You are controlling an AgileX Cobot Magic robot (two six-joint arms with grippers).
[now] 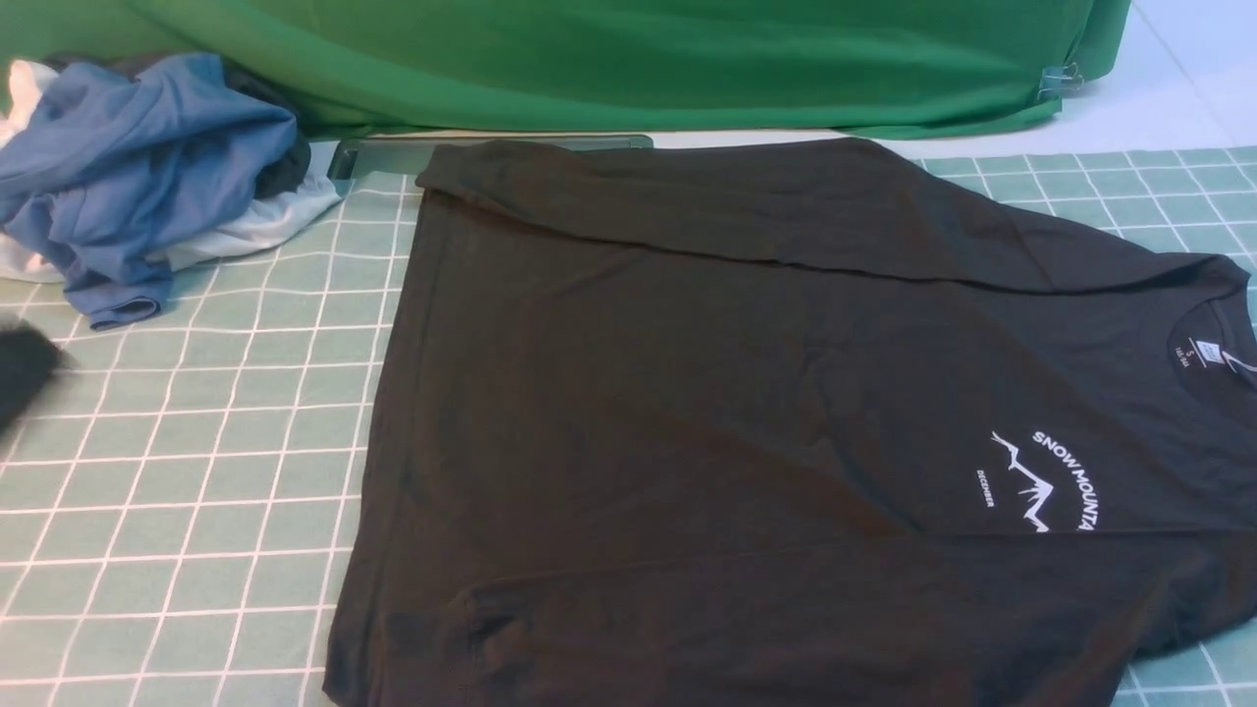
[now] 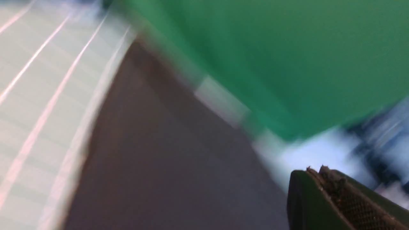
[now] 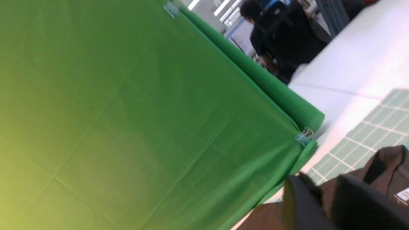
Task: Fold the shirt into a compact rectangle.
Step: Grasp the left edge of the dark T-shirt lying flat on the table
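The black long-sleeved shirt [image 1: 746, 412] lies flat on the green gridded mat [image 1: 187, 462], both sleeves folded in across the body. Its collar and white neck label [image 1: 1203, 355] are at the right, with the white mountain print [image 1: 1051, 481] just below them. My left gripper [image 2: 315, 170] is shut and empty; its view is motion-blurred and it is over the shirt's edge [image 2: 166, 166]. A blurred dark shape [image 1: 22, 371] at the front view's left edge is probably that arm. My right gripper [image 3: 326, 188] stands slightly open above the shirt [image 3: 377, 172] near the collar, holding nothing.
Crumpled blue and white garments [image 1: 147, 167] are piled at the back left. A big green cloth [image 1: 638, 59] hangs along the back, clipped with a binder clip [image 1: 1059, 81]. A clear plastic bar [image 1: 491, 145] lies behind the shirt. A person [image 3: 281, 35] stands beyond the table.
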